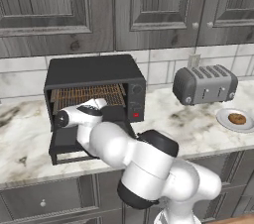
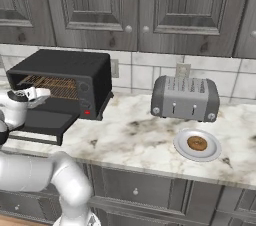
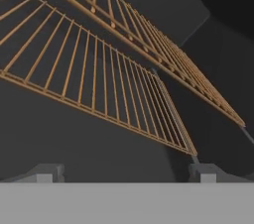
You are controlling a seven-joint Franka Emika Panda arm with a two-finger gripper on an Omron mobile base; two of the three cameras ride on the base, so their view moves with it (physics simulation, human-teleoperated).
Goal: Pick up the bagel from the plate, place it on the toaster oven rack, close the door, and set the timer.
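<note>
The bagel point(image 2: 197, 143) lies on the light-grey plate point(image 2: 179, 145) at the right end of the counter, far from my hand; the left base view shows the bagel point(image 1: 237, 118) and plate point(image 1: 222, 117) too. The black toaster oven point(image 2: 75, 65) stands at the left with its door point(image 2: 45, 120) dropped open. My gripper point(image 3: 126, 173) is at the oven mouth, just below the copper toaster oven rack point(image 3: 99, 84), open with nothing between its fingertips point(image 3: 48, 173). From the left base view, the rack point(image 1: 89, 94) sits above my wrist and the door point(image 1: 63, 144) lies flat below it.
A silver toaster point(image 2: 185, 98) stands against the tiled wall between the oven and the plate. The oven's control knobs point(image 1: 137, 89) are on its right side. Grey cabinet doors point(image 1: 149, 5) hang above. The marble counter point(image 2: 130, 135) stretches between oven and plate.
</note>
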